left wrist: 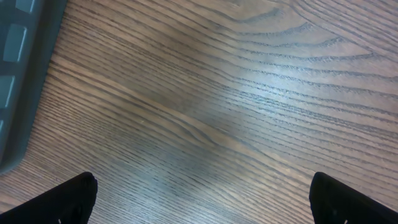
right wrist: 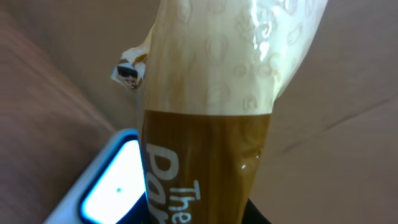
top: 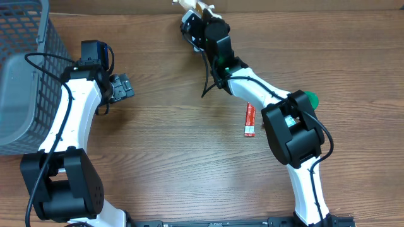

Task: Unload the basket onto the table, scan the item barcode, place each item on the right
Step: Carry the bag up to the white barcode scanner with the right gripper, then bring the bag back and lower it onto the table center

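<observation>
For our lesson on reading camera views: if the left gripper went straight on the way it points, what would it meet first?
Probably the bare wooden table: the left gripper, open, faces only wood grain. The basket lies off to the side.

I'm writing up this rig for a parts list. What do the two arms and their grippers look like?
The left arm and right arm have smooth white link shells between bulky black joint housings. Thin black cables loop along each. The left gripper is black, with blocky fingers. A small green light glows near the right wrist.
</observation>
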Available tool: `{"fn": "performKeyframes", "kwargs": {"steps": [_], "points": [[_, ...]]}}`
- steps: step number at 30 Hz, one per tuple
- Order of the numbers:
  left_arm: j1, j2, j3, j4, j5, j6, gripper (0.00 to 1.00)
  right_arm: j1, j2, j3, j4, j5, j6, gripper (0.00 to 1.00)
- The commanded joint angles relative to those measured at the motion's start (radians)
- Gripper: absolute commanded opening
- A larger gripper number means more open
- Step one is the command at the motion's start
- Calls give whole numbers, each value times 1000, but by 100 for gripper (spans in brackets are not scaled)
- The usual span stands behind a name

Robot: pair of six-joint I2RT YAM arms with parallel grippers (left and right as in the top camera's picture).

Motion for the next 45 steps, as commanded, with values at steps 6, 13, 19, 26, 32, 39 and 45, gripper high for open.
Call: {"fn": "performKeyframes", "kwargs": {"steps": [6,13,19,26,32,39,45], "points": [[-5,-14,-8,1,-10,26,100,14,-84,17,-137,-1,95,4],[-5,-14,-8,0,-10,26,100,14,-98,17,-228,-60,214,4],[-5,-14,-8,0,-10,26,100,14,-114,17,-219,-111,273,4],[-6,-14,-8,0,-10,26,99,9,-127,17,-226,-114,274,4],[-6,-14,-8,1,-10,26,100,9,-132,17,-224,-117,322,4],[-6,-14,-8,0,-10,26,100,-2,-178,17,-249,-113,325,4],[-6,-14,-8,0,-10,26,100,-16,-291,17,-316,-114,412,4]]}}
